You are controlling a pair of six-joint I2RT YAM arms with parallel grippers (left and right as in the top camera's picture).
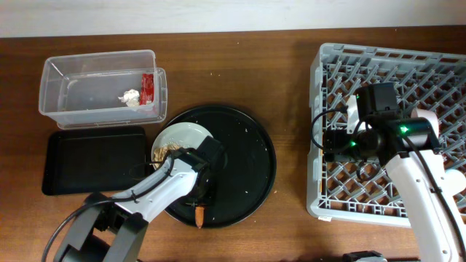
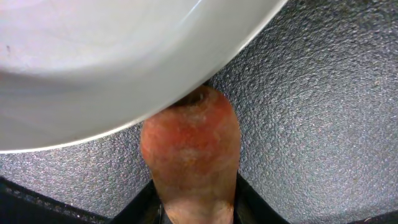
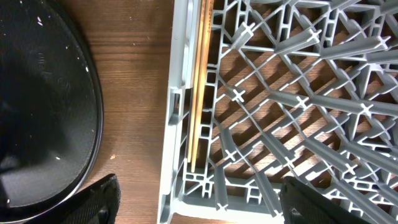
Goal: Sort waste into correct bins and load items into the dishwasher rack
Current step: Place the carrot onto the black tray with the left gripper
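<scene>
My left gripper (image 1: 198,195) is low over the round black tray (image 1: 247,164), shut on the small orange carrot (image 1: 199,214). In the left wrist view the carrot (image 2: 193,143) sits between my fingers (image 2: 196,208), its end against the rim of the pale plate (image 2: 93,62). The plate (image 1: 182,135) holds beige food scraps (image 1: 167,151). My right gripper (image 1: 333,142) is open and empty above the left edge of the grey dishwasher rack (image 1: 320,58). The chopsticks (image 3: 198,93) lie inside the rack (image 3: 177,124) along its wall, below my open fingers (image 3: 199,199). Bowl and cup are in the rack.
The clear tub (image 1: 51,109) at the back left holds the red wrapper (image 1: 148,87) and the crumpled white scrap (image 1: 132,97). The shallow black rectangular tray (image 1: 87,160) lies just in front of it, touching the round tray's left side.
</scene>
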